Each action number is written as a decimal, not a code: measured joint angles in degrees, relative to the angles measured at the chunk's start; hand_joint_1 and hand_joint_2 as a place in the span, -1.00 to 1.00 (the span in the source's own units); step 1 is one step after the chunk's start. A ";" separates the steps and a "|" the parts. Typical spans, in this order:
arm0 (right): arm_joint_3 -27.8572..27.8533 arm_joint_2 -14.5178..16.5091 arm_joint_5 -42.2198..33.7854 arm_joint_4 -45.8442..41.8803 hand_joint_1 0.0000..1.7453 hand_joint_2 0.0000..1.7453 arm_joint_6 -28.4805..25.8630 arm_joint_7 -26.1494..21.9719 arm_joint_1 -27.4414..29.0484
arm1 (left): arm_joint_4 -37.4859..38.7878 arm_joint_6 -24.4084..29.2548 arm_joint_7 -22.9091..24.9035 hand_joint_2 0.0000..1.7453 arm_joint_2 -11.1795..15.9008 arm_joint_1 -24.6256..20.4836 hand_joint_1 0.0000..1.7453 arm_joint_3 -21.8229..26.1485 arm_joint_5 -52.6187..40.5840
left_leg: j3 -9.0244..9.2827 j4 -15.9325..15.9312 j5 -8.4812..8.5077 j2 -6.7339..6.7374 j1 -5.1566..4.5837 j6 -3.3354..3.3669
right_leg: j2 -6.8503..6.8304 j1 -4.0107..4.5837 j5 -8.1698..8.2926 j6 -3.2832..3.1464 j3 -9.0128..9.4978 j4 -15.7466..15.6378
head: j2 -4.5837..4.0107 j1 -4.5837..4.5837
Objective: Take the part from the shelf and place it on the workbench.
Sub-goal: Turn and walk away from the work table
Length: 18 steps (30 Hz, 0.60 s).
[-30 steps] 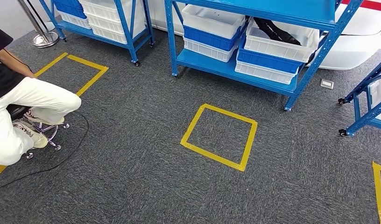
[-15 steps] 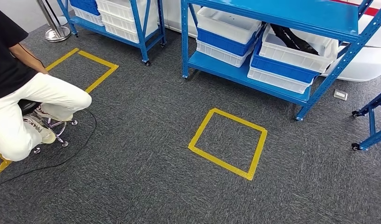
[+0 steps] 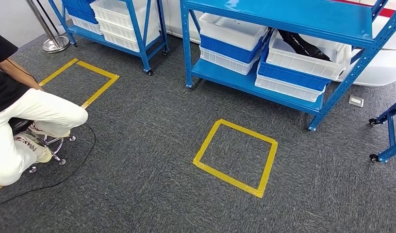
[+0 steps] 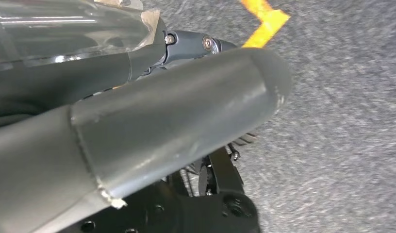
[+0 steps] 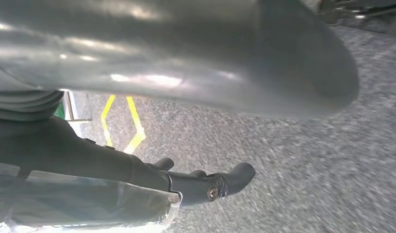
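Head view looks down on grey carpet [image 3: 138, 184], with a yellow tape square [image 3: 236, 158] marked out near the middle. Behind it stands a blue metal shelf rack [image 3: 278, 14], its lower level stacked with white and blue plastic bins [image 3: 230, 41]. One white bin on the right [image 3: 305, 56] carries a long black part [image 3: 298, 42], lying tilted inside it. A second blue rack with bins [image 3: 118, 19] stands further left. A person in white trousers [image 3: 26, 121] sits on a wheeled stool [image 3: 45, 145] at the left edge.

Left hand [image 4: 186, 111] hangs over the carpet, thick grey thumb across the view, nothing seen in it; it is open. Right hand [image 5: 206, 184] likewise hangs above the carpet, dark fingers curled slightly, nothing seen in its grasp; it is open too.
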 joint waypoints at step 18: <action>-0.52 -0.08 0.19 0.06 -1.00 -1.00 -0.20 -0.15 0.17 | 0.01 -0.05 -0.03 -1.00 -0.06 0.27 -1.00 0.05 -0.23 | 13.49 -6.11 -8.19 -1.62 -0.62 1.88 | -0.08 0.97 6.86 2.51 -10.06 1.97 | 0.00 -0.02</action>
